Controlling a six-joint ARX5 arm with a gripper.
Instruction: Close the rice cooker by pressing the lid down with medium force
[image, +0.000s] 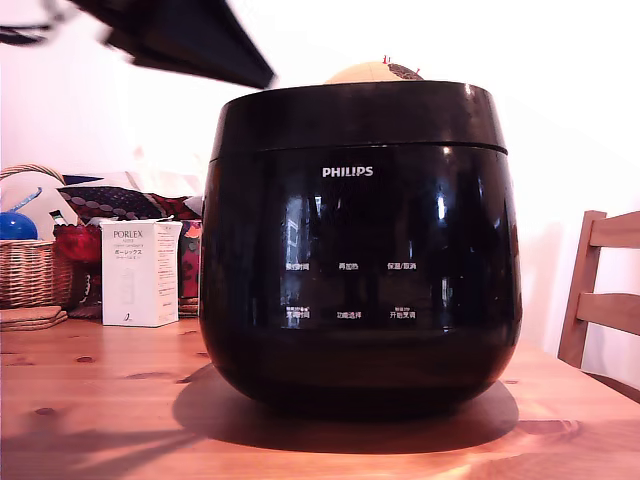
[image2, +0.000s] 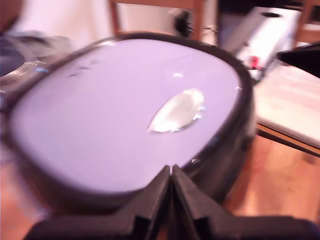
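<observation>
Exterior view, far left of the frame: wicker basket (image: 28, 262) on the wooden table (image: 110, 400), a blue ball (image: 16, 226) inside it; a flat brown coaster-like item (image: 30, 317) just in front.

Left of centre: white box (image: 139, 272) lettered "PORLEX", upright on the table, with patterned red and dark cloth (image: 110, 205) behind it.

Upper left of the frame: blurred black arm (image: 190, 40), slanting down toward the cooker's top; its gripper is not made out here.

Centre: rice cooker (image: 360, 245), glossy black, white "PHILIPS" lettering and two rows of small white labels, standing on the table and filling most of the frame. The lid (image: 350, 115) sits down flat on the body, a thin seam between them. A tan rounded object (image: 375, 72) shows behind the top edge.

Far right of the frame: wooden chair back (image: 605, 300).

Wrist view: lid top (image2: 125, 115) fills the picture, reflecting pale light, blurred. Gripper (image2: 171, 172) at lower centre, its two black fingers (image2: 155, 200) pressed together with nothing between them, tips at the lid's near edge; whether they touch it cannot be told
</observation>
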